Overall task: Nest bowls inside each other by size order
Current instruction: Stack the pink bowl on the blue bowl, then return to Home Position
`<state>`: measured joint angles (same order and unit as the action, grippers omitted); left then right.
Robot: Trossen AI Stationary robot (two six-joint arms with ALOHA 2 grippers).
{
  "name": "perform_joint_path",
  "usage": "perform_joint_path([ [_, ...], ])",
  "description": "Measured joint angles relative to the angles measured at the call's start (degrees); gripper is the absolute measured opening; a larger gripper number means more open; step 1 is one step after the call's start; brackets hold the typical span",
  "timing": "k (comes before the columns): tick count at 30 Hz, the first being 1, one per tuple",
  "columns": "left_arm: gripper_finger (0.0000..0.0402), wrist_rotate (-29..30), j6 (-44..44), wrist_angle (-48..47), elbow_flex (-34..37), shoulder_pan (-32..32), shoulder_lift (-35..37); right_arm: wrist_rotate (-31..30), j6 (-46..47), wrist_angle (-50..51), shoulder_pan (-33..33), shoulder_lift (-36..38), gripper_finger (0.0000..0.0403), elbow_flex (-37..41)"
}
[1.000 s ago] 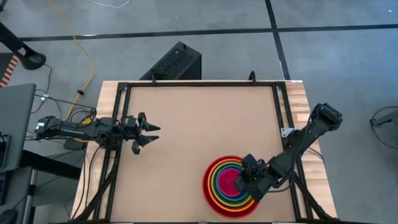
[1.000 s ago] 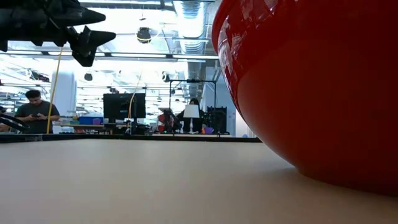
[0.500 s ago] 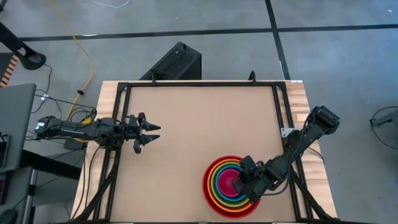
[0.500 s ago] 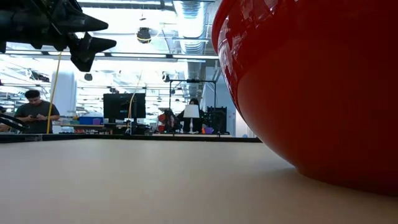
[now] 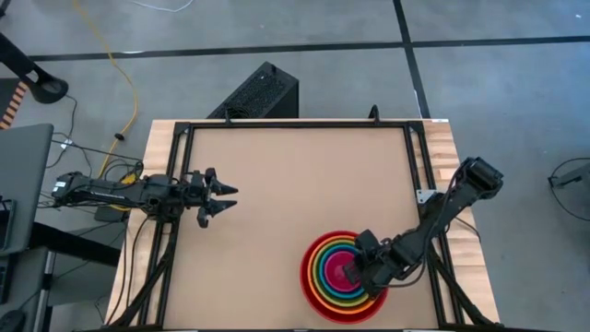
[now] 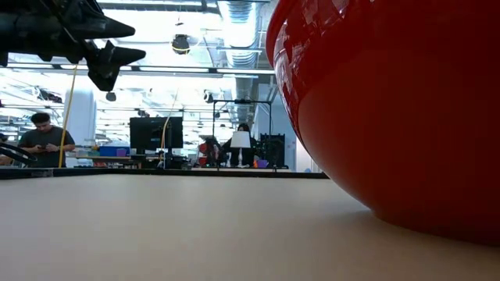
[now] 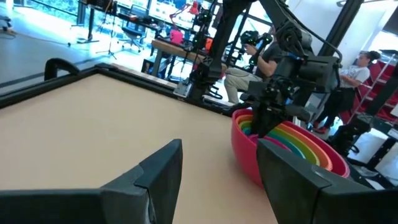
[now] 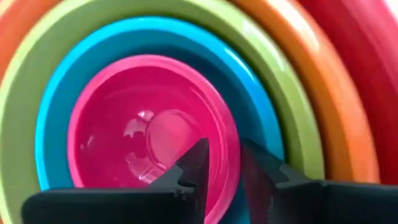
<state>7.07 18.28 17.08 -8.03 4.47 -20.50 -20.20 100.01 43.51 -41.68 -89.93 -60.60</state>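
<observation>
Five glossy round bowls sit nested near the right front of the tan bench (image 5: 277, 184): red bowl (image 5: 313, 286) outermost, then orange bowl (image 5: 320, 272), lime green bowl (image 5: 325, 267), blue bowl (image 8: 59, 99) and pink bowl (image 8: 143, 124) in the centre, with a black box (image 5: 258, 92) on the floor beyond the far edge. The right end effector (image 5: 358, 273) opens its narrowly set fingers at the pink bowl's rim (image 8: 231, 163), having crept slightly inward over the last second. The left end effector (image 5: 217, 194) hovers half open by the left edge, well apart, unchanged.
</observation>
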Motion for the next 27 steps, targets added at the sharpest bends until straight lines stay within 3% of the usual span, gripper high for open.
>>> perform_joint_path([
  [7,0.0194,-0.37,0.51,-0.02,0.0,0.0,0.01,4.38,-4.03,3.33,1.83,0.0,0.0119,-1.88],
  [16,0.0194,-0.28,1.88,-0.34,0.0,0.0,0.01,6.93,-14.96,11.68,5.69,0.04,0.0123,-11.01],
  [21,0.0194,1.0,1.19,-4.65,0.0,0.0,-0.01,6.95,-25.97,14.93,8.89,0.07,0.0123,-17.07],
  [27,0.0194,1.12,4.21,-4.06,0.0,0.0,-0.01,5.22,-45.08,11.5,13.58,0.55,0.0123,-22.08],
])
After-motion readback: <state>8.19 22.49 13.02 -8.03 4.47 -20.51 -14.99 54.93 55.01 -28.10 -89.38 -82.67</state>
